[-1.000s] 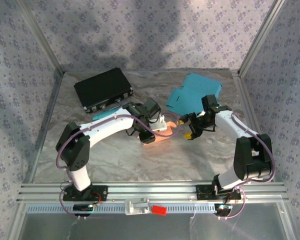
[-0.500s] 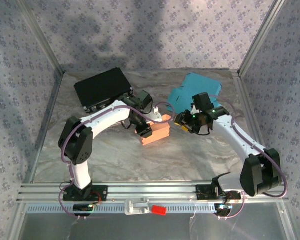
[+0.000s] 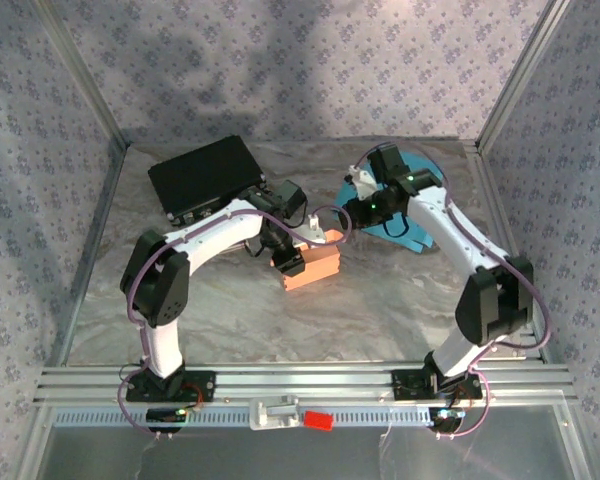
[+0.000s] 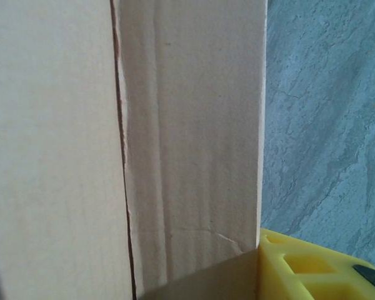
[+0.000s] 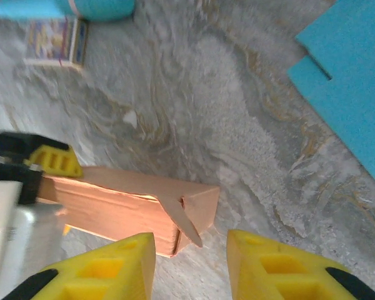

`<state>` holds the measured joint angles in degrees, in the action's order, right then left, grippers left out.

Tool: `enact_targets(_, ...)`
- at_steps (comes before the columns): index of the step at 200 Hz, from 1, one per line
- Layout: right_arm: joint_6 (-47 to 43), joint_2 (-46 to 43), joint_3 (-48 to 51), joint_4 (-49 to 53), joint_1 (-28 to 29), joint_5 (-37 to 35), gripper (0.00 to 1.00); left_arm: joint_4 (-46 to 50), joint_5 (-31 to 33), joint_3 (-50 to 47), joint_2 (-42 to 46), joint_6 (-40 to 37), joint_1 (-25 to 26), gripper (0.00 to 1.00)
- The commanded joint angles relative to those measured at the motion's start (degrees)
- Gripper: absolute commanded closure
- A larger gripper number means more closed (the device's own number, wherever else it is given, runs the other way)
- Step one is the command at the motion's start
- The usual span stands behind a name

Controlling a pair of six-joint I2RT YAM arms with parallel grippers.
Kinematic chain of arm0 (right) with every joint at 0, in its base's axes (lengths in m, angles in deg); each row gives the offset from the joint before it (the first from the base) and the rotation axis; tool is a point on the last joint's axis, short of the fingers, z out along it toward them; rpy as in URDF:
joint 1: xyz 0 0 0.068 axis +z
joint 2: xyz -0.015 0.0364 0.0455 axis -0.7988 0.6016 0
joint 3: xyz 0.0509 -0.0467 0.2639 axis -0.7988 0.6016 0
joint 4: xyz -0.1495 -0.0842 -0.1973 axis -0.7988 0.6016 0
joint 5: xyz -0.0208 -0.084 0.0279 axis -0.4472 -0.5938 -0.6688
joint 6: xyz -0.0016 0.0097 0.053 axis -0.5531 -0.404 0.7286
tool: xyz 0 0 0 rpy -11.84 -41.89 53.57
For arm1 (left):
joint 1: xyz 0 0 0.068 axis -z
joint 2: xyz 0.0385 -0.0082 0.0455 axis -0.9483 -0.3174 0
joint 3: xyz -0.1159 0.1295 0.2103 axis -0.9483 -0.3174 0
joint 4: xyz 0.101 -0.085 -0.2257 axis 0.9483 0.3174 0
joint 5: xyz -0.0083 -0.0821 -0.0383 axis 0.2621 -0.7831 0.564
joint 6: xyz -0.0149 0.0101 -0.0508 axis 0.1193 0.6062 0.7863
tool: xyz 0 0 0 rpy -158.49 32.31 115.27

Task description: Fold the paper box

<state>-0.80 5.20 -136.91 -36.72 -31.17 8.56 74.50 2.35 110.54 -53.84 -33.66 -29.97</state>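
The orange paper box (image 3: 315, 266) lies on the table's middle. It is a long, folded carton, and one loose flap (image 5: 184, 222) sticks out at its right end. My left gripper (image 3: 291, 257) is shut on the box's left end. In the left wrist view the cardboard (image 4: 175, 144) presses against a yellow finger (image 4: 312, 269). My right gripper (image 3: 356, 211) hangs up and to the right of the box, apart from it. In the right wrist view this gripper (image 5: 190, 265) is open with nothing between its yellow fingers, and the box (image 5: 137, 203) sits beyond them.
A black case (image 3: 205, 178) lies at the back left. Teal sheets (image 3: 415, 228) lie at the back right under my right arm and appear again as teal sheets (image 5: 356, 81). A small printed card (image 5: 53, 40) lies on the table. Patterned walls enclose three sides.
My right gripper has pulled back from the box's right end, up and toward the teal sheets, and its jaws have narrowed. The left gripper keeps its hold on the box.
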Motion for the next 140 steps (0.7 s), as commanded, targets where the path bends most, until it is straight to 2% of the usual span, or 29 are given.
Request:
enact_targets(1,-7.0,1.9,-1.9,5.8,1.2,-1.3,0.64,2.2,-0.6,0.4,-1.4,-1.3,-0.3,0.54)
enact_targets(63,-6.4,5.5,-2.8,4.9,3.5,-2.9,0.65,2.0,-0.6,0.2,-1.2,-1.4,-0.2,0.54)
enact_targets(140,-6.6,6.2,-4.8,5.5,4.2,-3.6,0.75,2.0,-0.7,0.5,-1.5,-1.2,-0.2,0.54)
